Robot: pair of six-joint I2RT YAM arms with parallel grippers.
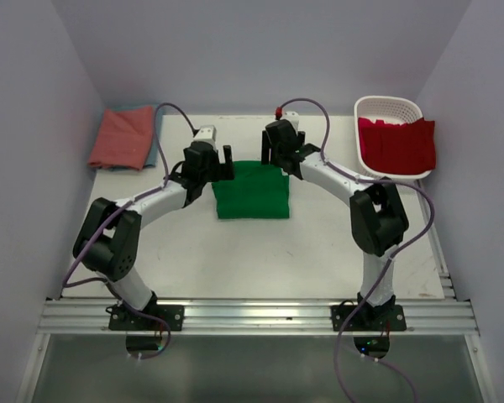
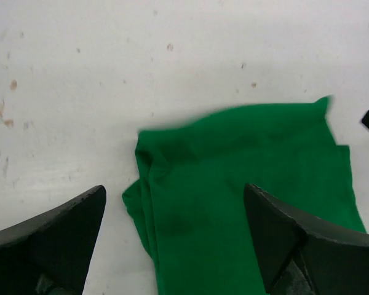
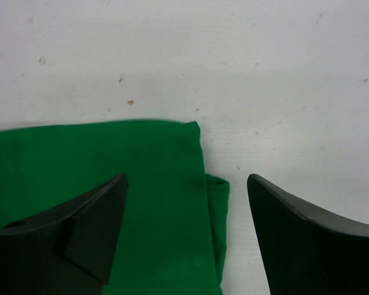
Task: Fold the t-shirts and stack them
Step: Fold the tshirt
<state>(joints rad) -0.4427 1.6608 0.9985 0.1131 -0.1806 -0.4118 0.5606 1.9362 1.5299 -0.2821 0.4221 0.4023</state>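
The bright green t-shirt (image 1: 252, 191) lies folded into a rectangle in the middle of the table. My left gripper (image 1: 221, 164) is open above its far left corner (image 2: 190, 184). My right gripper (image 1: 277, 155) is open above its far right corner (image 3: 160, 184). Neither holds any cloth. A folded salmon-pink t-shirt (image 1: 122, 138) lies at the far left on a teal-blue t-shirt (image 1: 154, 151), of which only an edge shows. A bright red t-shirt (image 1: 396, 144) hangs out of the basket at the far right.
A white plastic lattice basket (image 1: 388, 107) stands at the far right corner. The white table (image 1: 260, 260) ends at a metal rail by the arm bases. Grey walls close in the left, back and right sides.
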